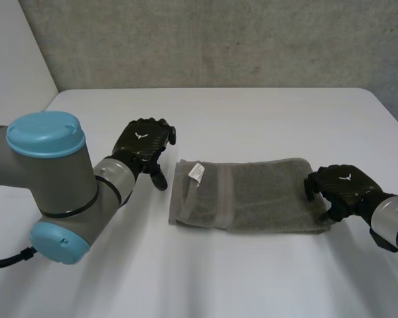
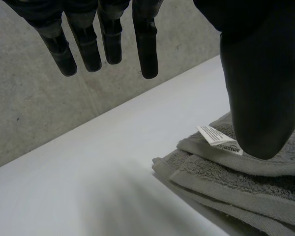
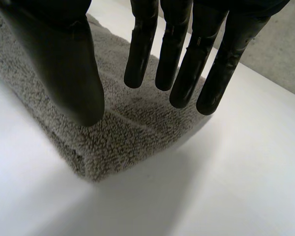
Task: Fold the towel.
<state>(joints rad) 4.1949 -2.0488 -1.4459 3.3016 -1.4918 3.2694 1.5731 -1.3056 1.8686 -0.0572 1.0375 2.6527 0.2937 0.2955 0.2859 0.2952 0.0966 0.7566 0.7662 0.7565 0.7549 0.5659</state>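
Closest to my head camera is the left arm (image 1: 53, 179), its grey joint and light-blue caps on the label side of the towel (image 1: 252, 195). I see the grey towel lying flat on the white table (image 1: 252, 119), folded into a long strip between the two hands. A white label (image 1: 197, 172) lies on top of it at the end facing the left hand (image 1: 142, 142). That hand hangs just beside this end, apart from the cloth. On its wrist camera I read straight fingers (image 2: 145, 44) spread away from the thumb, holding nothing, with the towel's stacked layers and label under the thumb tip. At the towel's opposite end I have the right hand (image 1: 341, 189), overlapping the short edge. Its wrist camera shows straight fingers (image 3: 187, 64) held well away from the thumb, poised over the towel's corner with no cloth pinched between them. I cannot tell whether any fingertip touches the pile. A grey concrete wall (image 1: 219, 40) rises behind the table, beyond the towel's far long edge.
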